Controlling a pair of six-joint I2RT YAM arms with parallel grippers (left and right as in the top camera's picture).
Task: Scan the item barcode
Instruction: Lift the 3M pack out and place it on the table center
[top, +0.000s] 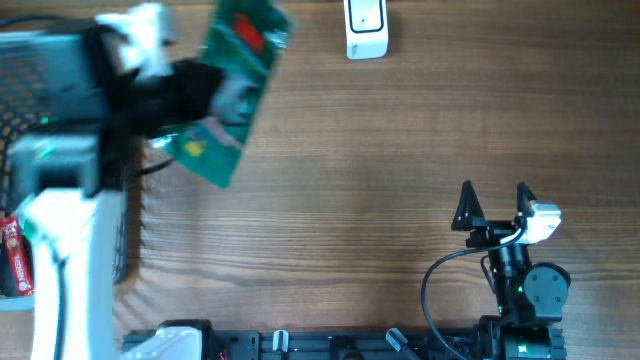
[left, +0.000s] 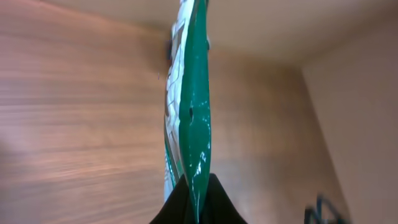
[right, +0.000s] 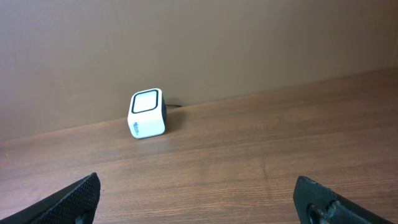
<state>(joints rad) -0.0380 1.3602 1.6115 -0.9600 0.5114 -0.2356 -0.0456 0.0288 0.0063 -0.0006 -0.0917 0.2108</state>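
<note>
So I'm looking at the green packet (top: 245, 40) hanging in the upper left of the overhead view, seemingly lifted off the tabletop (top: 380, 150); my left fingers (left: 173, 210) are clamping it by one thin edge; the right fingers (top: 466, 208) are sitting wide apart at lower right, holding nothing; the scanner (top: 366, 28) is waiting at top centre; I'm guessing the packet's light, floppy and slick, so I'm favouring the flat sealed edge over the puffy middle, and expecting some swing.

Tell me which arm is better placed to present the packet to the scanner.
Left: the left gripper is shut on the green packet, near the white scanner. The right gripper stands open, empty and farther off.
</note>
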